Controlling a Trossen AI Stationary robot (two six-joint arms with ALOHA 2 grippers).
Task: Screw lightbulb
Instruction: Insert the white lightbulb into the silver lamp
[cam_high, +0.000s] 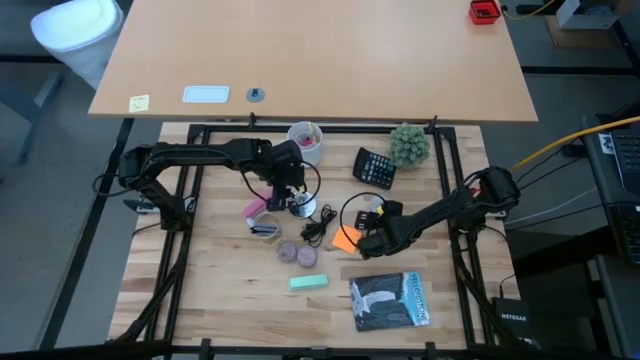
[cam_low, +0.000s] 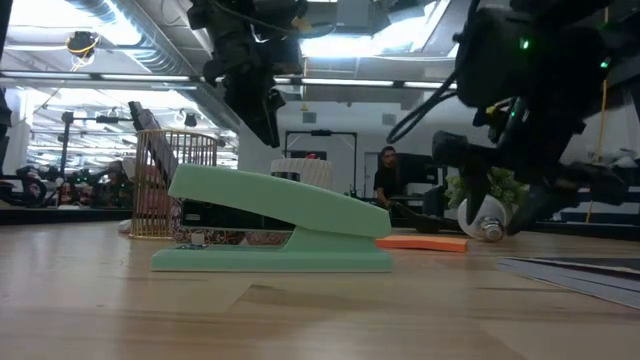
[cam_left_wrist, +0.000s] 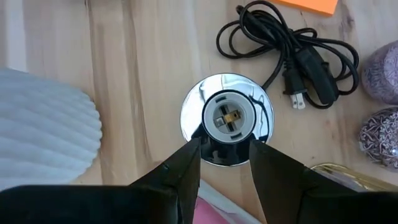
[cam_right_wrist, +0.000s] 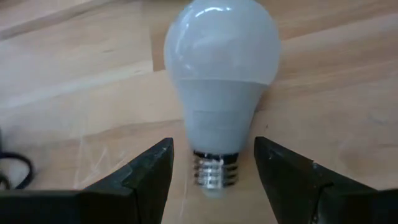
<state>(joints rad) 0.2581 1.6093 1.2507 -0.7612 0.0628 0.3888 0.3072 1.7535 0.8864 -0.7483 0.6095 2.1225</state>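
The white lightbulb lies on its side on the wooden table, its silvery screw base pointing toward my right gripper. That gripper is open and low, with one finger on each side of the base and a gap to each. The bulb also shows in the low view. My left gripper is open and hovers above the round silvery socket disc, well clear of the table in the low view. The socket's open mouth faces up, and its black cord lies coiled beside it.
A white cup of pens, a calculator and a small plant stand at the back. Orange sticky notes lie by my right gripper. A green stapler, a book and two purple balls lie nearer.
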